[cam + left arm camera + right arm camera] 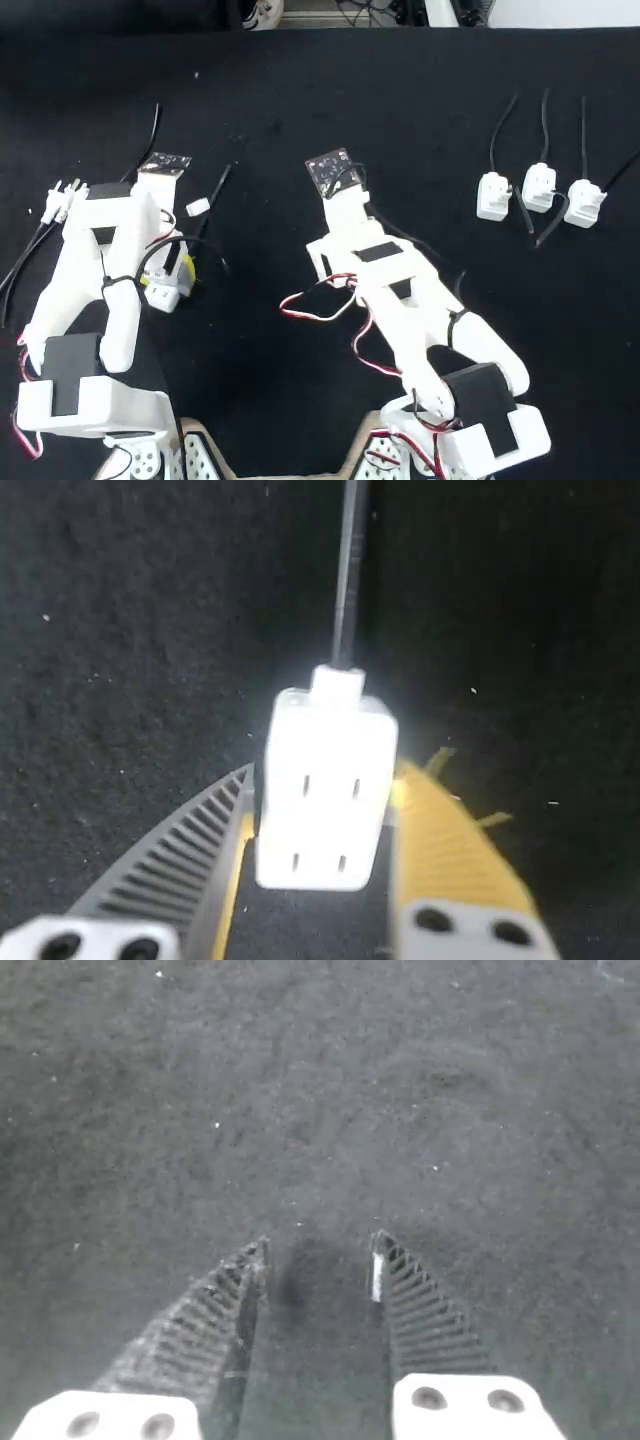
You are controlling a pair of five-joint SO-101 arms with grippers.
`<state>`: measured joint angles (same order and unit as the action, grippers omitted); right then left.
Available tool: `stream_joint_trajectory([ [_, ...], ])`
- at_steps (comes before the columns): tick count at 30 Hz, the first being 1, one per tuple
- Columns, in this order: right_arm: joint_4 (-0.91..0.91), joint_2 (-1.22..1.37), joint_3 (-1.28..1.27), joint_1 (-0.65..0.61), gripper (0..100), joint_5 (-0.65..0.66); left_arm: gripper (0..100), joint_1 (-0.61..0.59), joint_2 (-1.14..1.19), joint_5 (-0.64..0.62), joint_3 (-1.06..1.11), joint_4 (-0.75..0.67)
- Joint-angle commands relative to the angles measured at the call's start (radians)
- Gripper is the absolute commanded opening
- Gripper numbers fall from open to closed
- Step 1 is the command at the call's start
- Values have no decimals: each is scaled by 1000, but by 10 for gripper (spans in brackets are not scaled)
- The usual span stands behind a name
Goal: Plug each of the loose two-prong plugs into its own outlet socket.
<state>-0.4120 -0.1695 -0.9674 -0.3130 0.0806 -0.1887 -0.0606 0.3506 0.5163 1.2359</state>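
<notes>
My left gripper (322,780) is opening around a white outlet socket (326,790); its slotted face shows two pairs of slots, and a black cord runs away from its far end. From above, this socket (160,292) sits under the left arm. White plugs (60,200) lie at the far left with their cords trailing toward me. My right gripper (320,1255) hangs open over bare black cloth, holding nothing.
Three white socket blocks (540,188) with black cords stand in a row at the right rear. Red and black servo wires (315,300) loop out between the arms. The black cloth (300,100) covers the whole table.
</notes>
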Motion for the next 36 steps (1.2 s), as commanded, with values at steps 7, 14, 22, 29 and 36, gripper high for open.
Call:
stream_joint_trajectory([
  [7,21,-47,18,14,142,0,195,-56,-44,-12,-217,163],
  [14,21,-47,18,14,142,0,195,-225,-43,-11,-282,157],
  [22,14,-59,19,20,142,0,195,-257,-43,98,-27,-64],
  [29,-17,-156,8,81,142,-12,195,-41,-52,44,71,-32],
  [36,35,-177,-7,247,142,-239,195,249,-54,8,71,26],
])
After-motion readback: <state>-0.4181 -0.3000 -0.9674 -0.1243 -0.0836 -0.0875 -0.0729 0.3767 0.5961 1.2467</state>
